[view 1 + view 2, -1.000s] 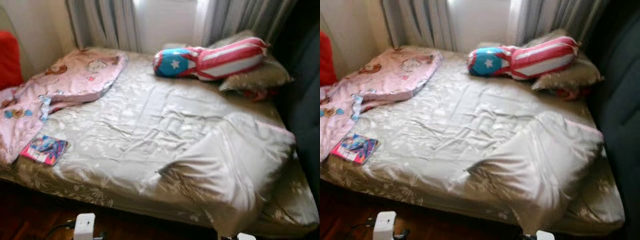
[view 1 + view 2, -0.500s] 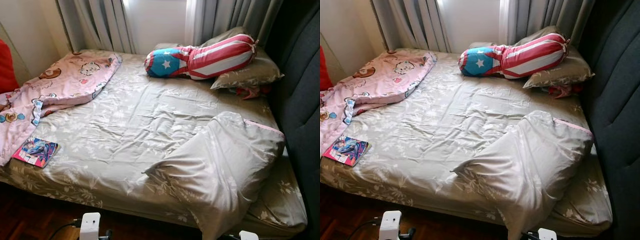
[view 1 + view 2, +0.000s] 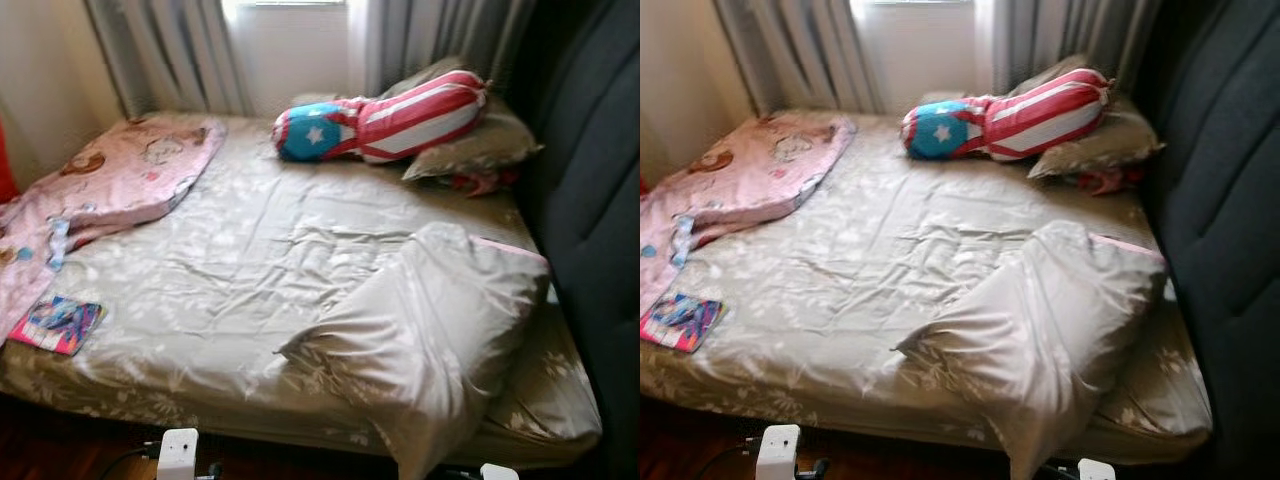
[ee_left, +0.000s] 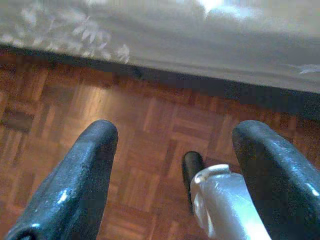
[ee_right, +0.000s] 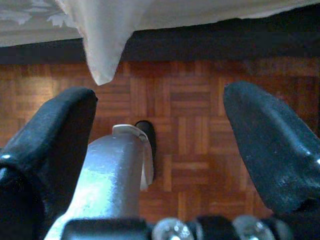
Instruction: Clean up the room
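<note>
A bed (image 3: 250, 260) with a rumpled grey floral sheet stands before me. A pink cartoon-print blanket (image 3: 110, 185) lies bunched on its far left side. A colourful book (image 3: 57, 324) rests near the bed's front left edge. A star-and-stripes bolster (image 3: 385, 115) leans on a grey pillow (image 3: 475, 148) by the headboard. A grey pillow (image 3: 430, 335) lies crumpled at the front right, one corner hanging over the edge (image 5: 100, 45). My left gripper (image 4: 175, 135) hangs open over the parquet floor (image 4: 150, 115). My right gripper (image 5: 157, 100) is open too, with nothing between its fingers.
A dark padded headboard (image 3: 590, 200) runs along the bed's right side. Grey curtains (image 3: 170, 55) and a bright window (image 3: 285, 40) stand behind the bed. A red cloth (image 3: 478, 182) peeks from under the far pillow. Parquet floor (image 3: 60, 450) shows below the bed's front edge.
The camera has swung to the right, so the bed and everything on it sit further left in the picture. Nothing on the bed has moved. Both arms still hang low.
</note>
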Motion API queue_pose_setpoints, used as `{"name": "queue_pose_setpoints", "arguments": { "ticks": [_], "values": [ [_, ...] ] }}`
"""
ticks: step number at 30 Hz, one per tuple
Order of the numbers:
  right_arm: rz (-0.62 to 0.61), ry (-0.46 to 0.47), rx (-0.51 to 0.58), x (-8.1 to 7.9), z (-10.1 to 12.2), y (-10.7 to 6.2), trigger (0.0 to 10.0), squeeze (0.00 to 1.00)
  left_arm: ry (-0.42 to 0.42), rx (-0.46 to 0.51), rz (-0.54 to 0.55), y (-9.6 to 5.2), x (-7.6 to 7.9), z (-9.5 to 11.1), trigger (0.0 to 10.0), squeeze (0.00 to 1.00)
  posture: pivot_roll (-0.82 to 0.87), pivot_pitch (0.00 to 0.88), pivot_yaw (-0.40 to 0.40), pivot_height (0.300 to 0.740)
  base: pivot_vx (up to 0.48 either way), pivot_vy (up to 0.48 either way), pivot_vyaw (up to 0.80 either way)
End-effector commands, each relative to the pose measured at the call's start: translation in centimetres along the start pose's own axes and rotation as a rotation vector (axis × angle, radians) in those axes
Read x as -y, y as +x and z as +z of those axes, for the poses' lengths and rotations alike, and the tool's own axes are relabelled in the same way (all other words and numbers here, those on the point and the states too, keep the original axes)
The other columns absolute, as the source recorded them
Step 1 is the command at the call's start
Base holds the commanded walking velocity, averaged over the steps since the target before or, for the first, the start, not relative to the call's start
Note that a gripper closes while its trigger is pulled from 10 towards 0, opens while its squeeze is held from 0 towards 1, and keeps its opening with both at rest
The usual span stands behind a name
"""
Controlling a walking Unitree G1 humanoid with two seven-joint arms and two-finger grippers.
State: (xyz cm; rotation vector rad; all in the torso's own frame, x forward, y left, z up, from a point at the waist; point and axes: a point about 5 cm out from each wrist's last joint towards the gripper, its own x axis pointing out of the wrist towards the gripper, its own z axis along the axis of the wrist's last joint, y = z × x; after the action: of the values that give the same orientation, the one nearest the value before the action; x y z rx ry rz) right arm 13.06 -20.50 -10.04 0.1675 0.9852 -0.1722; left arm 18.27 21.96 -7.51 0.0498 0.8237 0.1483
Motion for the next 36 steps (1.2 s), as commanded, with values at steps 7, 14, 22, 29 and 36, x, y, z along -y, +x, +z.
{"name": "queue_pose_setpoints", "arguments": {
  "ticks": [7, 14, 22, 29, 36],
  "values": [
    [0.001, 0.008, 0.012, 0.0, 0.1, 0.0, 10.0, 0.00, -0.001, 0.002, 0.006, 0.1, -0.1, 0.2, 10.0, 0.00, -0.01, 0.000, -0.001, 0.710, 0.290, 0.000, -0.14],
    [0.002, 0.004, 0.009, 0.0, 0.1, 0.0, 10.0, 0.00, -0.001, 0.005, 0.004, 0.1, 0.0, 0.3, 10.0, 0.00, -0.01, 0.000, -0.002, 0.710, 0.308, 0.000, 0.00],
    [0.003, 0.008, 0.017, 0.0, 0.1, 0.0, 10.0, 0.00, 0.001, 0.045, -0.013, 0.2, 0.2, 1.1, 10.0, 0.00, -0.01, 0.000, -0.003, 0.710, 0.152, 0.000, 0.00],
    [0.042, 0.025, 0.061, -0.2, 0.4, -0.1, 10.0, 0.00, 0.003, 0.165, -0.043, 0.6, 0.8, 3.8, 10.0, 0.00, -0.02, 0.000, -0.001, 0.710, 0.000, 0.000, 0.00],
    [0.077, 0.051, 0.140, -0.5, 0.8, -0.2, 10.0, 0.00, -0.014, 0.297, -0.075, 0.6, 1.5, 6.3, 10.0, 0.00, -0.02, 0.000, 0.004, 0.710, 0.000, 0.000, 0.00]
  ]
}}
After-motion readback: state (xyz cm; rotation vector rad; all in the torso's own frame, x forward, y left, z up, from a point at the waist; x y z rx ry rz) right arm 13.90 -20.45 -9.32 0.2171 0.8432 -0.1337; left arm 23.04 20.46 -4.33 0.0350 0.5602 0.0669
